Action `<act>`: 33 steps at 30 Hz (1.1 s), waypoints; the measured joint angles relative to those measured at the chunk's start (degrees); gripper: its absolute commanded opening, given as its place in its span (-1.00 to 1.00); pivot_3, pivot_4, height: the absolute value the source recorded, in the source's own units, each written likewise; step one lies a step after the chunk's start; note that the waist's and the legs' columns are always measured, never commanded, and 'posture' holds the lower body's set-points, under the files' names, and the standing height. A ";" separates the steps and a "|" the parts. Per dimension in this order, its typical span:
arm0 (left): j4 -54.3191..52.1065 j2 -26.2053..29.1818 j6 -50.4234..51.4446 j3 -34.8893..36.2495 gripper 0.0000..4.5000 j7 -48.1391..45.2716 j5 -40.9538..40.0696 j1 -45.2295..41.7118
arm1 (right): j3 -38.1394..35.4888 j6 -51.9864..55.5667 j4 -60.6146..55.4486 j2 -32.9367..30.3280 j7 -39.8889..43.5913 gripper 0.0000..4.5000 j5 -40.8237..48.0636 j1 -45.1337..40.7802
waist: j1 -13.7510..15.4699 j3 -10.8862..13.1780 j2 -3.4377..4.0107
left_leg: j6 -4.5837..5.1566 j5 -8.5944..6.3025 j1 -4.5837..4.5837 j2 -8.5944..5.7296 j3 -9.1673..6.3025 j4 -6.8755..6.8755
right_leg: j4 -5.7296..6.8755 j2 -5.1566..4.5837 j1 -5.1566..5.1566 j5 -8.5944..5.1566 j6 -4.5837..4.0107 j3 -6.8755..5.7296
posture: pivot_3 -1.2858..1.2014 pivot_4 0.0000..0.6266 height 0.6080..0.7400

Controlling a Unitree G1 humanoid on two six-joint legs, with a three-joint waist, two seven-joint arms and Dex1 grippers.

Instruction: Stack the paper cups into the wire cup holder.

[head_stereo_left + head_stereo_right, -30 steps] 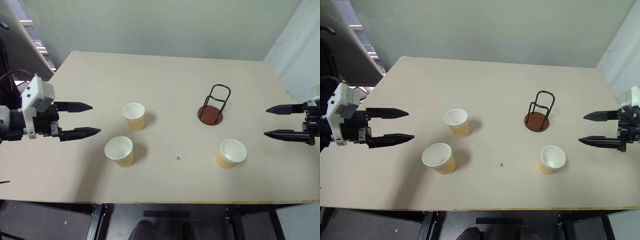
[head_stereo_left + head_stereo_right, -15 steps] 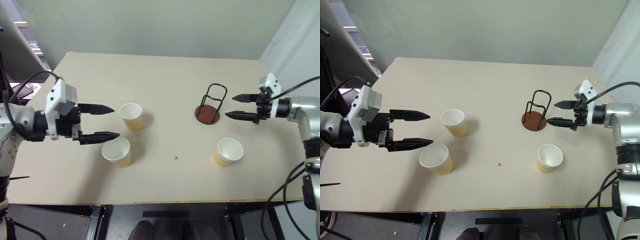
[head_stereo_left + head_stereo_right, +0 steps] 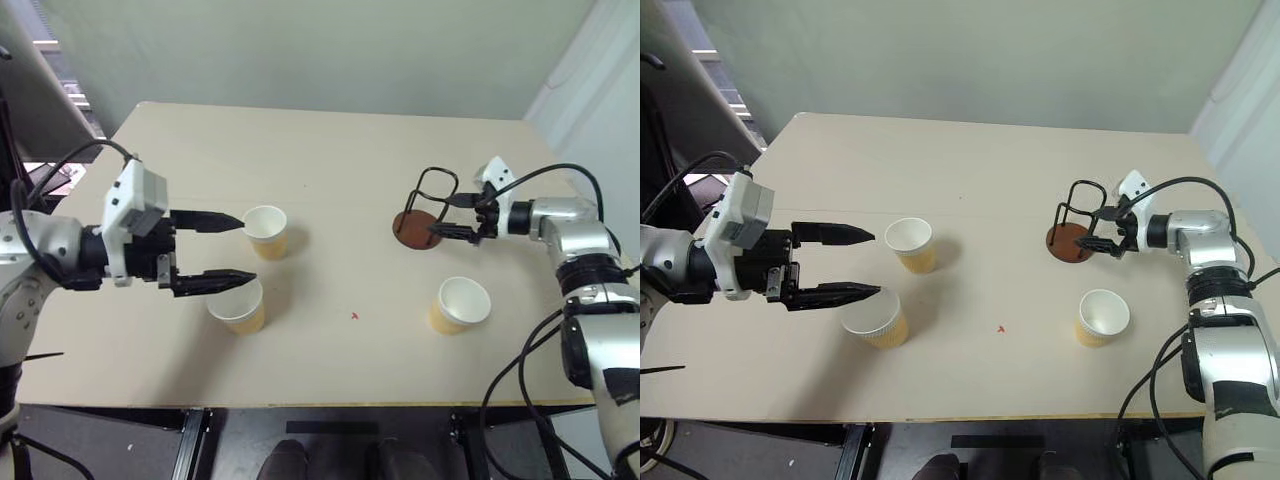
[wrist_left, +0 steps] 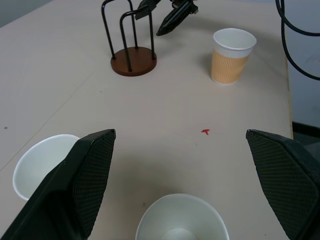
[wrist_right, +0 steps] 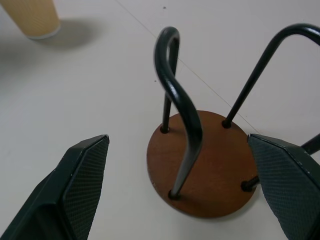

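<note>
Your right hand [image 3: 440, 215], fingers spread, brackets the wire cup holder [image 3: 424, 211] on the counter [image 3: 340, 150], apparently to steady it. Your left hand [image 3: 238, 250], likewise released, hovers beside two paper cups [image 3: 265, 231] [image 3: 238, 308]; the third cup [image 3: 461, 304] stands just short of the holder.
</note>
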 measured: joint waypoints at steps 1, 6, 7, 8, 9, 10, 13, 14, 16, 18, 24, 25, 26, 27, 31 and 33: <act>-0.16 0.00 0.14 0.09 1.00 0.24 -0.17 0.15 | -0.04 -0.50 0.65 0.22 -0.24 0.61 -0.27 -0.32 | 0.02 0.00 0.00 | 0.00 0.00 0.00 0.00 0.00 0.00 | 0.01 0.00 0.00 0.00 0.00 0.00 | 0.03 -0.52 1.00; -0.45 0.10 0.40 0.67 1.00 0.98 -0.44 0.91 | -0.64 -1.46 1.92 0.94 -0.10 -0.19 -0.47 -1.15 | 0.09 0.00 0.00 | -0.01 -0.01 -0.01 -0.01 0.00 0.00 | 0.00 -0.01 0.00 0.00 -0.01 0.00 | 0.03 -0.52 1.00; -0.54 0.16 0.40 0.67 1.00 1.01 -0.45 0.91 | -0.71 -1.50 1.92 0.99 0.24 -0.34 -0.47 -1.30 | 0.09 0.00 0.00 | -0.01 -0.01 -0.01 -0.01 0.00 0.00 | 0.00 -0.01 0.00 0.00 -0.01 0.00 | 0.03 -0.52 1.00; -0.58 0.20 0.40 0.67 1.00 1.05 -0.45 0.91 | -0.75 -1.53 1.91 1.00 0.56 -0.52 -0.47 -1.41 | 0.09 0.00 0.00 | -0.02 -0.01 -0.01 -0.01 0.00 0.00 | 0.00 -0.01 0.00 0.00 -0.01 0.00 | 0.03 -0.52 1.00; -0.57 0.24 0.40 0.67 1.00 1.10 -0.45 0.91 | -0.78 -1.54 1.90 1.00 0.91 -0.69 -0.47 -1.46 | 0.09 0.00 0.00 | -0.02 -0.01 -0.01 -0.01 0.00 0.00 | 0.00 -0.01 0.00 0.00 -0.02 0.00 | 0.03 -0.52 1.00; -0.57 0.25 0.40 0.67 1.00 1.11 -0.45 0.91 | -0.83 -1.54 1.88 1.00 1.33 -0.84 -0.44 -1.46 | 0.09 0.00 0.00 | -0.02 -0.01 -0.01 -0.01 0.00 0.00 | 0.00 -0.01 0.00 0.00 -0.02 0.00 | 0.03 -0.52 1.00; -0.51 0.28 0.39 0.66 1.00 1.13 -0.40 0.90 | -0.99 -0.97 1.25 0.96 4.10 -0.98 -0.23 -1.44 | 0.09 0.00 0.00 | -0.03 -0.01 -0.01 -0.01 0.00 0.00 | 0.00 -0.01 0.00 0.00 -0.02 0.00 | 0.03 -0.52 1.00; -0.45 0.28 0.39 0.66 1.00 1.13 -0.37 0.89 | -1.01 -0.52 0.77 0.95 5.53 -0.98 -0.06 -1.41 | 0.08 0.00 0.00 | -0.04 -0.01 -0.01 -0.01 0.01 0.00 | 0.00 0.00 0.00 -0.01 -0.02 0.00 | 0.03 -0.52 1.00; -0.32 0.29 0.36 0.62 1.00 1.10 -0.29 0.80 | -1.04 1.27 -2.67 0.72 8.61 -0.98 0.93 -0.49 | 0.07 0.01 0.01 | -0.04 0.00 -0.02 -0.01 0.01 -0.01 | -0.01 0.00 0.00 -0.01 -0.03 0.00 | 0.03 -0.52 1.00; -0.06 0.30 0.33 0.56 1.00 1.07 -0.20 0.63 | -1.04 3.30 -6.84 0.38 11.55 -0.98 2.23 0.85 | 0.07 0.01 0.01 | -0.05 0.00 -0.03 -0.01 0.01 0.00 | -0.02 0.01 0.00 -0.01 -0.04 -0.01 | 0.03 -0.52 1.00; 0.32 0.37 0.27 -0.19 1.00 0.27 -0.22 -0.83 | -0.65 15.79 -34.64 -2.38 19.14 -0.98 9.64 11.29 | 0.09 0.01 0.01 | -0.09 0.00 -0.09 -0.08 0.07 0.04 | -0.13 0.06 0.02 -0.01 -0.04 -0.04 | 0.03 -0.52 1.00; 0.32 0.43 0.27 -0.24 1.00 -0.13 -0.24 -0.90 | -0.50 17.63 -38.62 -2.57 19.68 -0.98 10.84 12.26 | 0.01 0.01 0.01 | -0.10 0.00 -0.07 -0.08 0.09 0.06 | -0.14 0.08 0.02 -0.01 -0.04 -0.04 | 0.03 -0.52 1.00; 0.27 0.52 0.27 -0.59 1.00 -0.72 -0.36 -1.24 | -0.35 19.62 -44.04 -3.30 19.91 -0.98 12.08 13.90 | -0.05 0.01 0.01 | -0.10 0.00 -0.07 -0.08 0.08 0.04 | -0.17 0.10 0.02 -0.01 -0.04 -0.04 | 0.03 -0.52 1.00; 0.16 0.70 0.28 -0.75 1.00 -1.24 -0.46 -1.35 | 0.00 21.07 -48.35 -3.80 20.02 -0.98 13.02 15.36 | -0.11 0.00 0.00 | -0.11 0.00 -0.07 -0.08 0.08 0.05 | -0.19 0.13 0.04 -0.01 -0.04 -0.04 | 0.03 -0.52 1.00; -2.83 1.58 0.71 -2.90 1.00 -4.38 -1.89 -1.38 | 4.14 25.04 -63.47 -3.25 18.73 -0.98 15.48 20.40 | -0.48 0.00 0.00 | -0.12 -0.01 0.01 -0.07 0.06 0.11 | -0.39 0.18 0.16 -0.01 -0.03 -0.05 | 0.03 -0.52 1.00; -4.43 2.29 1.20 -3.76 1.00 -5.88 -2.90 -1.27 | 5.69 25.52 -66.38 -3.02 18.05 -0.98 15.97 21.30 | -0.60 0.00 0.00 | -0.11 -0.02 0.01 -0.06 0.05 0.13 | -0.53 0.16 0.16 0.00 -0.01 -0.04 | 0.03 -0.52 1.00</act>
